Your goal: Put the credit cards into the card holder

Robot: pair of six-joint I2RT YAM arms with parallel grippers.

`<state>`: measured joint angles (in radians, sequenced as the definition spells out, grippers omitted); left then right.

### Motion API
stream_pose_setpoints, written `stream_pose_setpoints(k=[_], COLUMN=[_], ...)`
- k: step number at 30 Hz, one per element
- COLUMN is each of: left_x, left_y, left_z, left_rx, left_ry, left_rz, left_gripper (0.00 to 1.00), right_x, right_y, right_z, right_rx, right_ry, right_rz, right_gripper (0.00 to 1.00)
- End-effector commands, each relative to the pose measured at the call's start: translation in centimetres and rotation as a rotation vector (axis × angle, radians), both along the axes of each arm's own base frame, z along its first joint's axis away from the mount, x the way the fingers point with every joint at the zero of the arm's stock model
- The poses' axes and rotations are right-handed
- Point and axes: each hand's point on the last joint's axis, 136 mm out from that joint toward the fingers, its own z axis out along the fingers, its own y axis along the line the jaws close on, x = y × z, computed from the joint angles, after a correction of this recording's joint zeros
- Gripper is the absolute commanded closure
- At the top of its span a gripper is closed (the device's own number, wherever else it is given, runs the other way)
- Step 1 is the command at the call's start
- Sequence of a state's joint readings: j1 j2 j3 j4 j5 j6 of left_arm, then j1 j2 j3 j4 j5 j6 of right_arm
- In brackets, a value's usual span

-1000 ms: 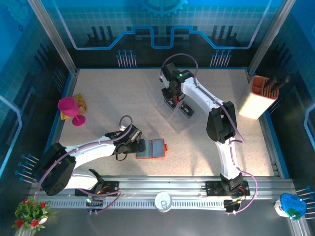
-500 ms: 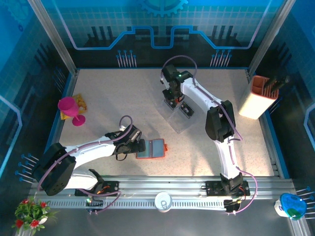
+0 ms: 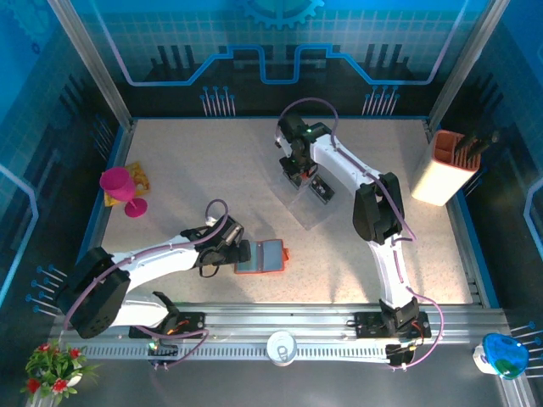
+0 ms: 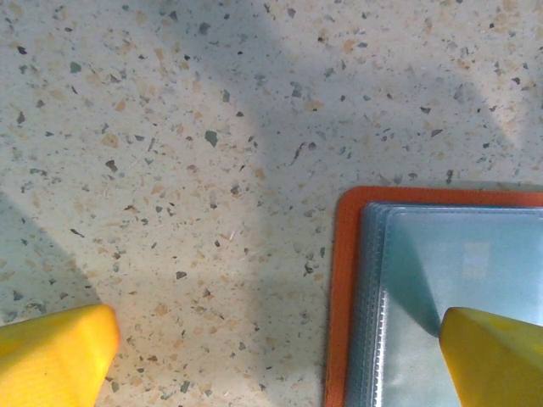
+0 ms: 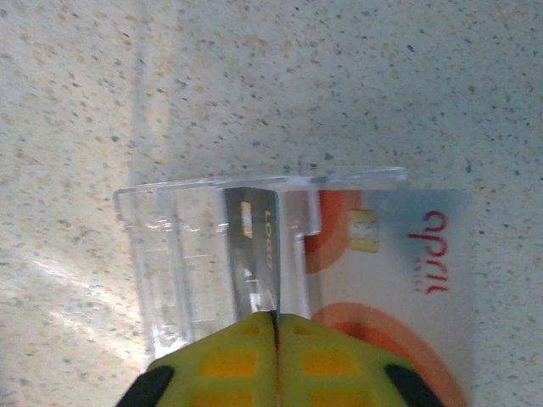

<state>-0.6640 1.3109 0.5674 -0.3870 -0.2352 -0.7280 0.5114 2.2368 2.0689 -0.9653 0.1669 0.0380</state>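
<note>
Orange-red leather edges the card holder (image 3: pixel 265 256), which lies open and flat on the speckled table (image 3: pixel 212 170) near the front, its clear bluish sleeves facing up; the left gripper (image 3: pixel 241 253) sits at the holder's left edge with its jaws spread wide. In the left wrist view one yellow fingertip (image 4: pixel 53 358) is over bare table and the other over a sleeve, with nothing between them.

At the far middle of the table the right gripper (image 3: pixel 294 175) points down at a clear plastic tray (image 5: pixel 165 280); its yellow fingers (image 5: pixel 229 360) are pressed together. The thin edge of a dark card (image 5: pixel 253 242), standing upright in the tray, runs straight into the seam between them, so the card is pinched there. A white card with orange-red blobs (image 5: pixel 399 280) lies flat just beside it, its left end overlapped by the tray's clear wall; in the top view a black card (image 3: pixel 320 188) lies on the table just right of that gripper. A pink goblet (image 3: pixel 119 186) stands near the table's left edge, well apart from the holder.
</note>
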Motion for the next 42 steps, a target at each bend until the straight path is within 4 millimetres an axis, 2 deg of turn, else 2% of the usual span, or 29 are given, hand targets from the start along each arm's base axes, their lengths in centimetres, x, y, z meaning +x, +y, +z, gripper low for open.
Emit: stream_pose_setpoints(k=[1,6,13,17,20,22,26,33,37,42], left_x=[-0.8,-0.4,0.4,0.5,0.3,0.0,-0.8,-2.1,-2.7,-3.2], left_y=[0.7,0.5,0.1,-0.4,-0.6,-0.5,-0.2,0.4,0.7,1.4], left_z=[-0.5,0.5,2.6,3.2,3.3,3.1,2.2,0.8,0.2,-0.1], left_rx=[0.016,0.017,0.014,-0.002,-0.011,-0.011,-0.006,0.012,0.022,0.043], left_ry=[0.020,0.002,-0.036,-0.046,-0.043,-0.036,-0.012,0.012,0.027,0.037], left_rz=[0.010,-0.004,-0.030,-0.062,-0.080,-0.086,-0.094,-0.083,-0.078,-0.058], left_gripper=[0.01,0.01,0.01,0.01,0.01,0.01,0.01,0.01,0.01,0.01], right_x=[-0.5,-1.0,-2.3,-4.3,-6.5,-8.5,-12.6,-18.7,-20.7,-21.8], right_y=[0.5,1.3,2.2,3.3,4.6,5.3,6.9,7.7,7.8,7.6], right_z=[1.7,4.4,10.2,12.8,13.4,13.0,10.5,6.1,3.9,1.9], right_rx=[0.039,0.101,0.231,0.345,0.477,0.571,0.710,0.860,0.882,0.943], right_ry=[-0.001,-0.021,-0.106,-0.140,-0.154,-0.142,-0.108,-0.081,-0.102,-0.136], right_rz=[0.037,0.072,0.063,0.045,0.010,-0.026,-0.085,-0.204,-0.262,-0.336], right_gripper=[0.98,1.00,1.00,1.00,1.00,1.00,1.00,1.00,1.00,1.00])
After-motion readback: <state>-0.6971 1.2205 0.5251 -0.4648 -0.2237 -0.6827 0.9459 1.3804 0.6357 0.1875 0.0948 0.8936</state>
